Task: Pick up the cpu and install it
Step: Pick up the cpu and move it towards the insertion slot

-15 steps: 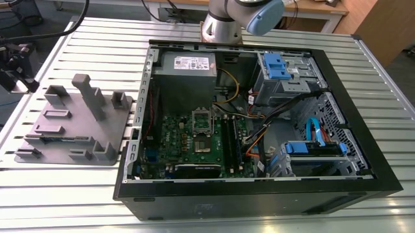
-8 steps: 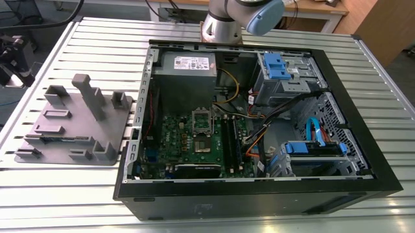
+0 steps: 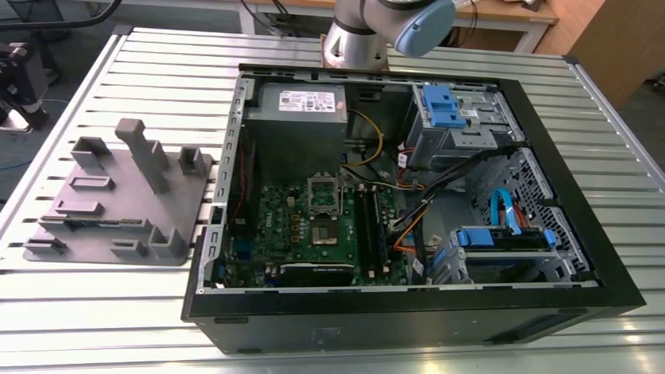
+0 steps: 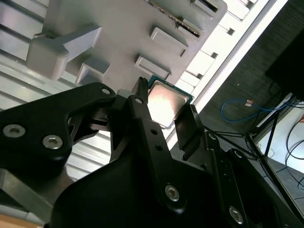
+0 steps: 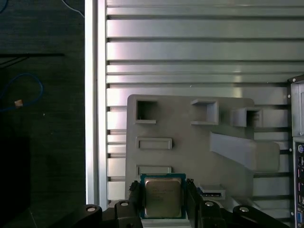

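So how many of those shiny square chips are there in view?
1. The chip is gripped in the hand, above the grey tray. Others may be hidden inside the computer.

A silver metal table [image 3: 156, 70] of long ribbed slats catches bright light. Past its far edge in the exterior view stands a wooden workbench [image 3: 509, 12] on a white frame. Beside the table, the floor [image 5: 42, 156] is dark and finely textured.
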{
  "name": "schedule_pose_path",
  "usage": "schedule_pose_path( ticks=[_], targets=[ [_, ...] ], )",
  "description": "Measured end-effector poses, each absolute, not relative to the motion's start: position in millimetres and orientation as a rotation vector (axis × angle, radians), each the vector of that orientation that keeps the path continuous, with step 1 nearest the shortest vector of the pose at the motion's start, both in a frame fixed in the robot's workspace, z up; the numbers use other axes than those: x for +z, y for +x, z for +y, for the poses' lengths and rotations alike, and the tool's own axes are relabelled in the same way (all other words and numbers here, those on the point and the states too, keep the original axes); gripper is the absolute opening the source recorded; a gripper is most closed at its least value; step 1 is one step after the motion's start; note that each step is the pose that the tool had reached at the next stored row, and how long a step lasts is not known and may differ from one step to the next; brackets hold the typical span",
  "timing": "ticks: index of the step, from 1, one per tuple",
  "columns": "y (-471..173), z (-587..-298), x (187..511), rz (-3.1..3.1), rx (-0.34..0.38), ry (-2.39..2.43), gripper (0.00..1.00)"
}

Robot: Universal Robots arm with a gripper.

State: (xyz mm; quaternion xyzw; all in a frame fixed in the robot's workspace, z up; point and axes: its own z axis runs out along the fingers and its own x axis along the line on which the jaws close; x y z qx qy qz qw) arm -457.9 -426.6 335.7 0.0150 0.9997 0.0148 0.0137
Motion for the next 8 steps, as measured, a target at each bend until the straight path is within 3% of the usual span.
schedule_pose_path(
  ticks=[8],
  targets=[
    [-457.9, -426.6, 353.8, 3.114, 0.046, 0.047, 0.47]
  ],
)
